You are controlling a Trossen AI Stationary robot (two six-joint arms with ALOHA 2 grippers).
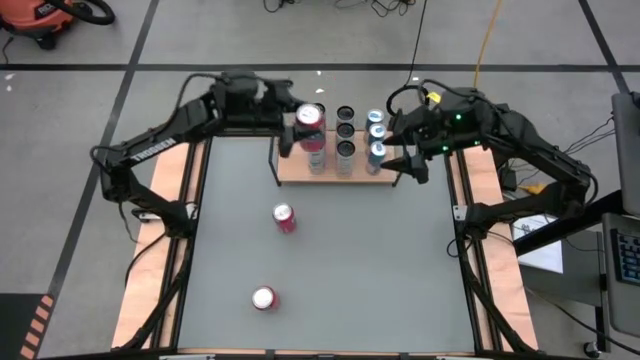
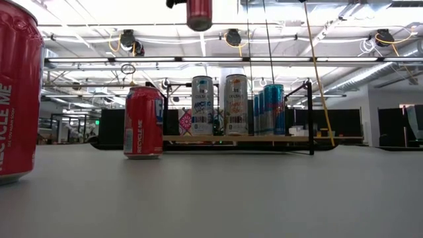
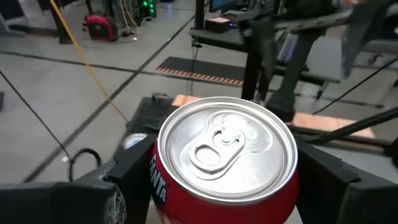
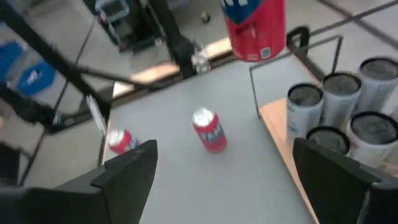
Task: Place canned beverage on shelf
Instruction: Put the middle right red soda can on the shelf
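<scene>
My left gripper (image 1: 300,122) is shut on a red can (image 1: 311,117), held high over the left end of the shelf (image 1: 292,172). The shelf is a light-wood board with black rod frames at the table's far edge. Several tall cans (image 1: 346,135) stand on it in rows. In the low view the held can (image 2: 199,13) hangs well above them. My right gripper (image 4: 227,180) is open by the shelf's right end (image 1: 415,160), with nothing between its fingers. Two more red cans stand on the table, one mid-table (image 1: 285,217), one near the front (image 1: 264,298). My left gripper pinches the red can's side wall (image 3: 163,186) just below the top rim, one finger (image 3: 127,171) on each side. The fingers come nearly level from the table's left side. The can is upright, top up, lifted clear of shelf and table.
The shelf's black rod frames (image 2: 310,116) rise at both ends. The standing cans fill the shelf's middle and right; its left part (image 4: 280,124) shows bare board. Grey tabletop (image 1: 380,260) lies free between the shelf and the two loose cans.
</scene>
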